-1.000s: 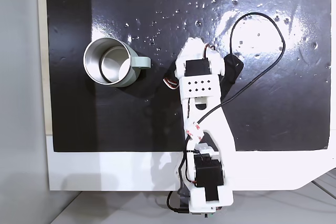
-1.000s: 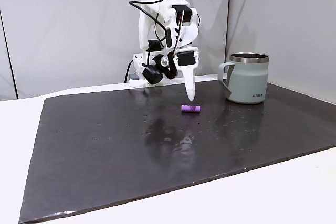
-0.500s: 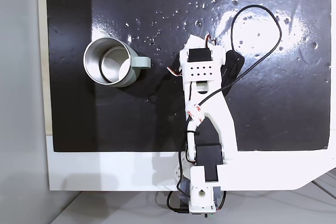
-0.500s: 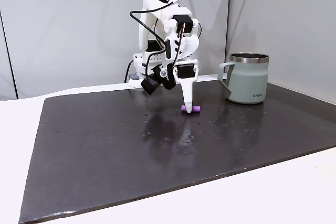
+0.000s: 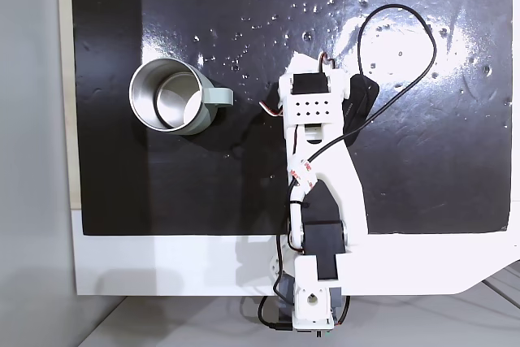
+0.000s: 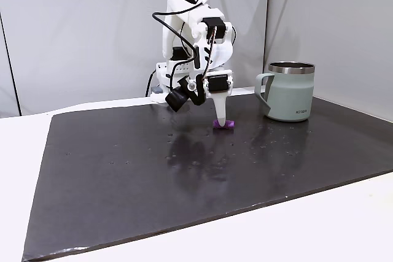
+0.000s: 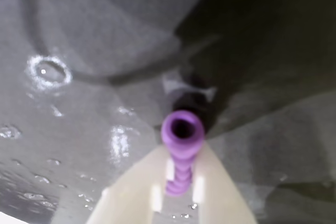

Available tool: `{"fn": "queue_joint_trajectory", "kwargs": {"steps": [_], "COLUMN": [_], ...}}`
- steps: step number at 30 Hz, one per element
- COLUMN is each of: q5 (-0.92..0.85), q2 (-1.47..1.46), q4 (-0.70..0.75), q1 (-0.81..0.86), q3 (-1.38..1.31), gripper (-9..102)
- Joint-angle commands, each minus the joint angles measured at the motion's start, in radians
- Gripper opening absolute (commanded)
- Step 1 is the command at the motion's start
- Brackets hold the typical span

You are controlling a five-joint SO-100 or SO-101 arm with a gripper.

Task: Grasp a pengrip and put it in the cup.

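In the wrist view the tool is clamped on the purple pengrip, low on the dark worktop. The cup stands upright, well apart.

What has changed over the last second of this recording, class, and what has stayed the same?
The gripper has come down from just above the pengrip to the mat, and the wrist view shows its fingers now on either side of the pengrip. They press it now. The pengrip has hardly shifted, and the cup stands where it was, handle toward the arm.
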Motion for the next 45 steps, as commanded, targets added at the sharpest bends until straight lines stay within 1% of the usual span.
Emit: {"fn": "queue_joint_trajectory", "kwargs": {"steps": [1, 8, 16, 25, 29, 36, 41, 45], "q5": [-0.02, -0.078, -0.138, -0.193, -0.253, -0.362, -0.382, -0.382], "q2": [0.135, 0.463, 0.643, 0.644, 0.683, 0.667, 0.661, 0.649], "q4": [0.066, 0.207, 0.219, 0.152, 0.077, -0.018, -0.072, -0.078], "q1": [-0.02, -0.098, -0.245, -0.442, -0.502, -0.614, -0.646, -0.641], "q3": [0.006, 0.028, 0.0, -0.12, -0.107, -0.091, -0.054, -0.052], "gripper": [0, 0, 0, 0, 0, 0, 0, 0]}}
